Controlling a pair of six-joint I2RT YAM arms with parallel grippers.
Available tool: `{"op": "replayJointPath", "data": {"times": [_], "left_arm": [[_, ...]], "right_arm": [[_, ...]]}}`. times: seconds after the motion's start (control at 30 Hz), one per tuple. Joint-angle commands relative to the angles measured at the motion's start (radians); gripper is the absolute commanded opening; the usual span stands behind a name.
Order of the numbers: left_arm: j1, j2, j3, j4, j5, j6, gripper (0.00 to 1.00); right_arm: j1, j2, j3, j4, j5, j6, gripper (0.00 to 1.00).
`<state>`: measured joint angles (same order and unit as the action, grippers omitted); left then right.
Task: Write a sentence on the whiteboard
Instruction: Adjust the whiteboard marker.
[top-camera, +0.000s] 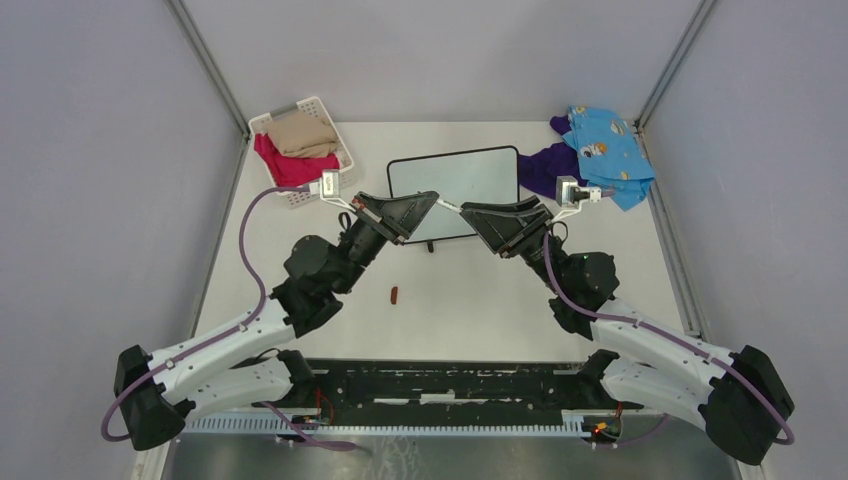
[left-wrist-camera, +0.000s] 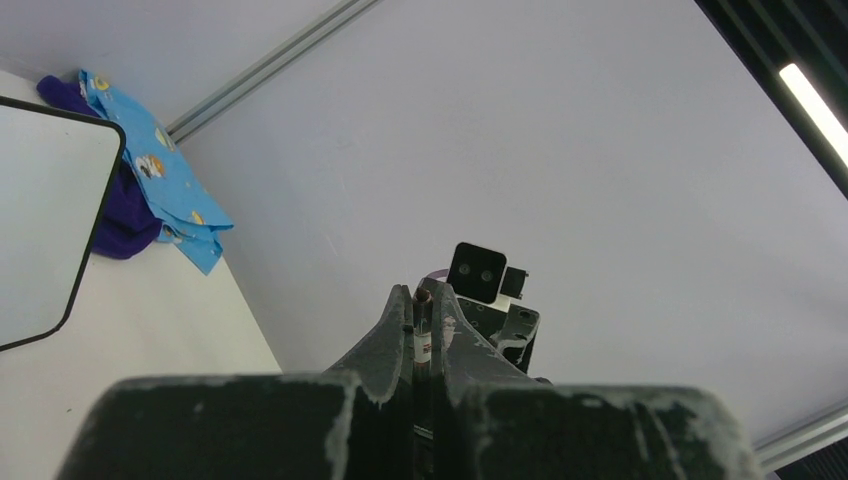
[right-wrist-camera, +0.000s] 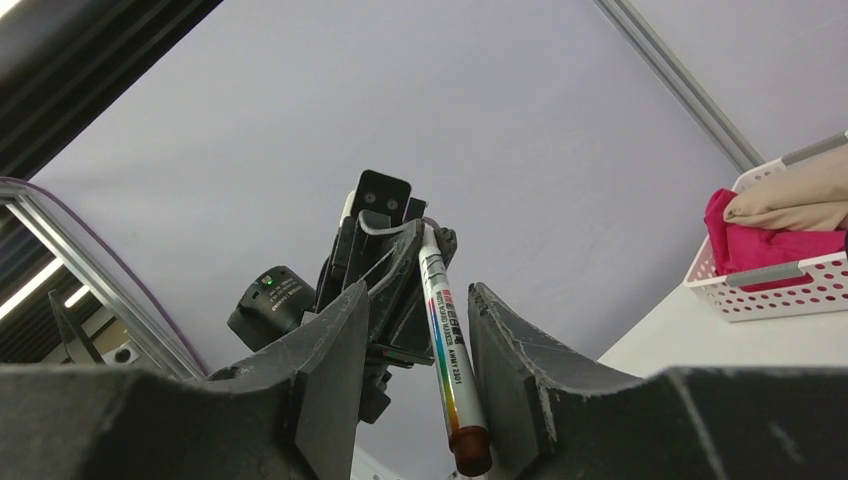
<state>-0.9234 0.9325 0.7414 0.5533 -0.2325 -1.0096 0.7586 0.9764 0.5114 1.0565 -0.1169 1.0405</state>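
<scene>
Hiding part of the whiteboard, the left gripper (top-camera: 436, 197) clamps a marker (right-wrist-camera: 446, 350), the right gripper (top-camera: 464, 207) gapes around it; a basket (top-camera: 341, 141) and blue cloth (top-camera: 606, 150) flank them.

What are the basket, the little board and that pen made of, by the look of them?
The basket looks like white moulded plastic: stiff lattice walls. The whiteboard has a smooth white face, likely coated, in a thin black frame, probably plastic; hard to tell. The marker seems glossy white plastic, with print and a rainbow stripe on its barrel.
</scene>
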Motion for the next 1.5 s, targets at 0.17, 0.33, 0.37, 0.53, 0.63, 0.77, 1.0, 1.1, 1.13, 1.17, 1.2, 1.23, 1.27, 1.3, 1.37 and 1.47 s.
{"op": "replayJointPath", "data": {"times": [0.17,0.33,0.37,0.53,0.63,0.77,1.0,1.1,1.13,1.17,1.2,1.23,1.27,1.3,1.37,1.47], "left_arm": [[-0.003,-0.011,0.03,-0.009,-0.022,0.049,0.02],[-0.003,-0.002,0.033,-0.009,-0.019,0.046,0.02],[-0.003,-0.001,0.033,-0.009,-0.019,0.046,0.02],[-0.002,0.006,0.034,-0.009,-0.018,0.042,0.02],[-0.003,0.011,0.036,-0.009,-0.018,0.042,0.02],[-0.002,0.015,0.039,-0.009,-0.016,0.042,0.02],[-0.002,0.016,0.037,-0.009,-0.016,0.042,0.02],[-0.003,0.013,0.031,-0.009,-0.019,0.039,0.02],[-0.003,0.011,0.03,-0.009,-0.019,0.039,0.02],[-0.003,0.011,0.029,-0.009,-0.019,0.038,0.02],[-0.003,0.011,0.028,-0.009,-0.02,0.037,0.02],[-0.003,0.011,0.026,-0.009,-0.021,0.036,0.02],[-0.003,0.011,0.026,-0.007,-0.022,0.036,0.02],[-0.003,0.011,0.024,-0.006,-0.022,0.034,0.02],[-0.003,0.013,0.023,-0.006,-0.024,0.032,0.02],[-0.003,0.015,0.024,-0.006,-0.024,0.029,0.02]], "right_arm": [[-0.003,-0.011,0.044,0.06,-0.025,0.013,0.39],[-0.003,-0.006,0.052,0.056,-0.035,0.013,0.36],[-0.003,-0.005,0.052,0.053,-0.034,0.014,0.36],[-0.003,-0.005,0.052,0.048,-0.033,0.013,0.36],[-0.003,-0.001,0.052,0.05,-0.038,0.015,0.35],[-0.003,0.0,0.05,0.053,-0.044,0.016,0.28],[-0.003,-0.002,0.049,0.051,-0.041,0.016,0.19],[-0.003,-0.005,0.044,0.056,-0.03,0.016,0.25],[-0.003,-0.006,0.042,0.057,-0.025,0.016,0.27],[-0.002,-0.008,0.042,0.059,-0.02,0.018,0.29],[-0.003,-0.009,0.042,0.06,-0.017,0.019,0.31],[-0.003,-0.007,0.043,0.06,-0.015,0.021,0.32],[-0.003,-0.006,0.044,0.062,-0.014,0.022,0.33],[-0.004,-0.004,0.045,0.062,-0.016,0.024,0.33],[-0.003,0.001,0.049,0.064,-0.021,0.027,0.31],[-0.003,0.0,0.046,0.068,-0.026,0.029,0.27]]}}
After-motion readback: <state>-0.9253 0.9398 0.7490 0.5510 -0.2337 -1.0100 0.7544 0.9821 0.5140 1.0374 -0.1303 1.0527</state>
